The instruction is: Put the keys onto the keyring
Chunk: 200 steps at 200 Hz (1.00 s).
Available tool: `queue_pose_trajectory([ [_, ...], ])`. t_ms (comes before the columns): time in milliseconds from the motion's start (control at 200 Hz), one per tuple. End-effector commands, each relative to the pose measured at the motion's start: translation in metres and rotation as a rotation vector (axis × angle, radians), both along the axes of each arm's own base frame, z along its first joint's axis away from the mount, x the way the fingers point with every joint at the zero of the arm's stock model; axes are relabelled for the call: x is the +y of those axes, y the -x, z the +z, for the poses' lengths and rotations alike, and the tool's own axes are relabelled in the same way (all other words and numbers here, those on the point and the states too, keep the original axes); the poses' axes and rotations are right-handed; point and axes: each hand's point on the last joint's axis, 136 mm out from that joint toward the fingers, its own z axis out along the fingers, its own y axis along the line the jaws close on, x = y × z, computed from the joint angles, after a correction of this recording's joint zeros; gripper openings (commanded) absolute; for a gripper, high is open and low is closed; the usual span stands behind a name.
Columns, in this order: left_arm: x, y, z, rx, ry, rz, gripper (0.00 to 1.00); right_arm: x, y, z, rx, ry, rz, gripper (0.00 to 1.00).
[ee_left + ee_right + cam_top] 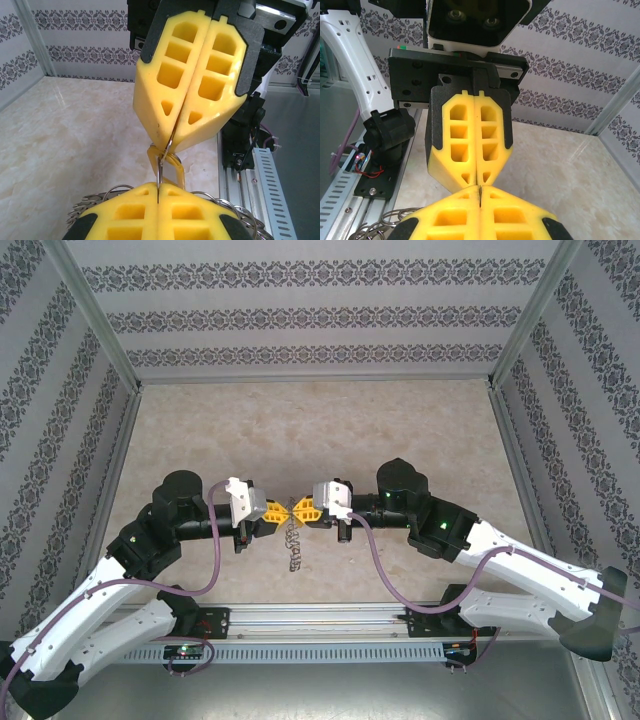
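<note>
My two grippers meet tip to tip above the middle of the table, the left gripper (pixel 277 512) facing the right gripper (pixel 300 512). In the left wrist view my left gripper (pixel 158 186) is shut on a thin wire of the grey keyring (pixel 100 197). That wire runs up into the closed seam of the right gripper (pixel 170 142). The key (pixel 170 167), a small yellow-orange loop, hangs around the wire between the tips. The rest of the keyring (pixel 291 545) dangles limp below. In the right wrist view the right gripper (pixel 480 190) is shut against the left gripper (pixel 480 176).
The aluminium rail (pixel 330 618) carrying the arm bases runs along the near edge. Patterned walls (pixel 300 320) enclose the beige table (pixel 320 430) on three sides. A lilac cable (pixel 385 570) loops under the right arm.
</note>
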Motion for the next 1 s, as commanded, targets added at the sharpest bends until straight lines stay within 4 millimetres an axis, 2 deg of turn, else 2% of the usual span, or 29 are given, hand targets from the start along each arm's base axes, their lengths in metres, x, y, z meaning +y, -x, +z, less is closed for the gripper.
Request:
queue_pose_trajectory([
  [0,0.0,0.007,0.024,-0.076,0.042,-0.024,0.0,0.002,0.004,0.01,0.005,-0.021,0.028,0.0],
  [994,0.0,0.007,0.023,-0.077,0.041,-0.024,0.0,0.002,-0.003,-0.009,0.019,0.051,0.017,0.0],
])
